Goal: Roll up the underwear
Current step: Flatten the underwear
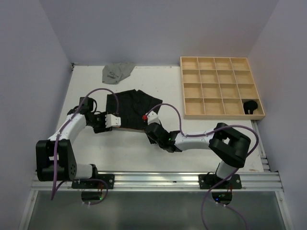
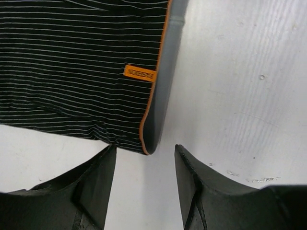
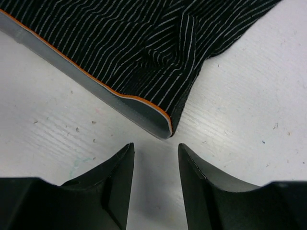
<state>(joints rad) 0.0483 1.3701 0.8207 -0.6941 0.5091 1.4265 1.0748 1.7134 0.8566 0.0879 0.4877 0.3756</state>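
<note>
Black pin-striped underwear [image 1: 133, 106] lies spread flat on the white table, its grey waistband with orange trim along the near edge. My left gripper [image 1: 118, 121] stands open at the waistband's left corner. In the left wrist view the underwear [image 2: 72, 72] ends just ahead of the open left gripper [image 2: 145, 154], and nothing is between the fingers. My right gripper [image 1: 146, 125] stands open at the other corner. In the right wrist view the underwear [image 3: 144, 43] has its corner just ahead of the right gripper [image 3: 156, 149]. Plain grey underwear [image 1: 116, 72] lies crumpled at the back.
A wooden grid tray [image 1: 220, 61] stands at the back right, with a rolled black piece [image 1: 250, 106] in its near right compartment. Walls close off the table on the left, back and right.
</note>
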